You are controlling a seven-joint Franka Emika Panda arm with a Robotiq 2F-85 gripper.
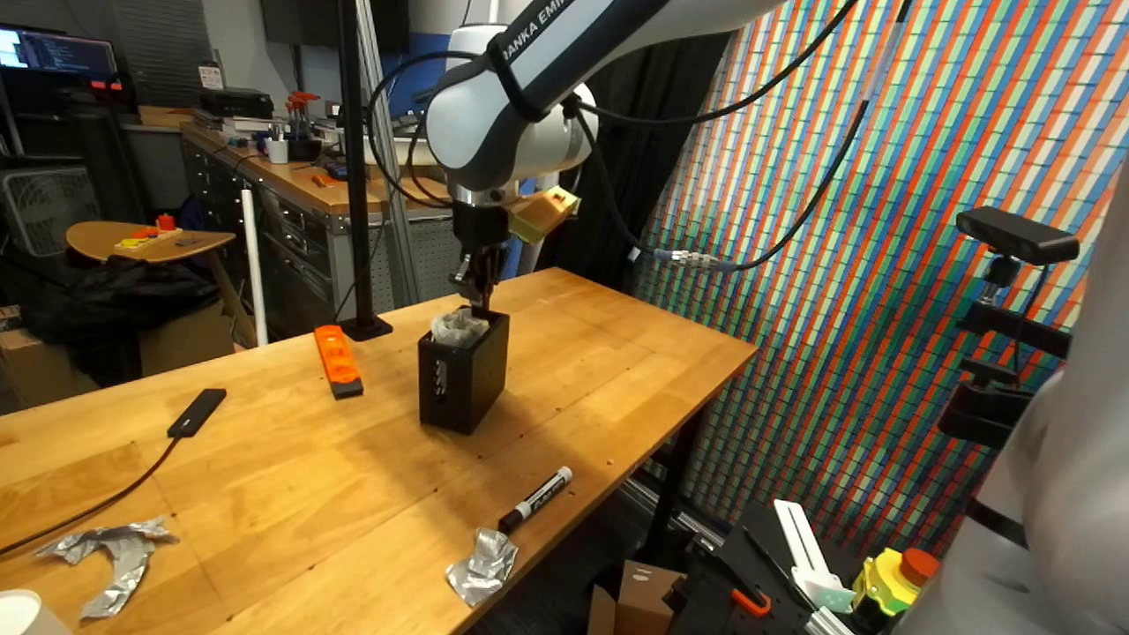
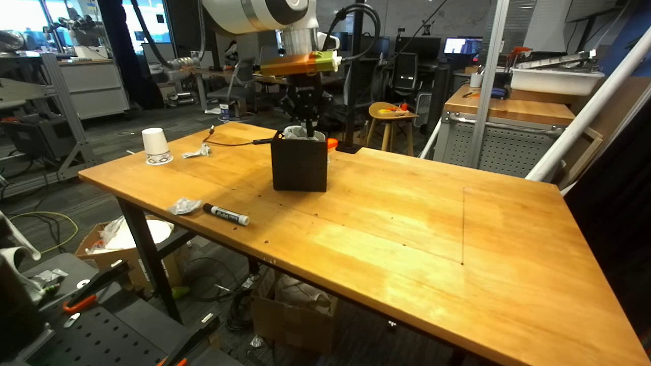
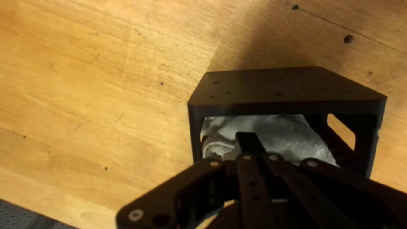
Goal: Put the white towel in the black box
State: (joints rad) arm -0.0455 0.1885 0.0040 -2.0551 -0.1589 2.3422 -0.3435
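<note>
Pointing straight down in the upper middle of an exterior view, the gripper (image 2: 309, 131) looks clenched at the mouth of the black box (image 2: 299, 165); whether it pinches any cloth, I can't tell. The white towel (image 3: 281, 136) lies in the box, directly beneath and beside the fingertips, spreading farther rightward in the wrist view, so a straight lift away seems next.

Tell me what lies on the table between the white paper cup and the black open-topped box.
A crumpled, torn strip of silvery foil lies roughly between the white paper cup and the black box; both exterior views show it.
</note>
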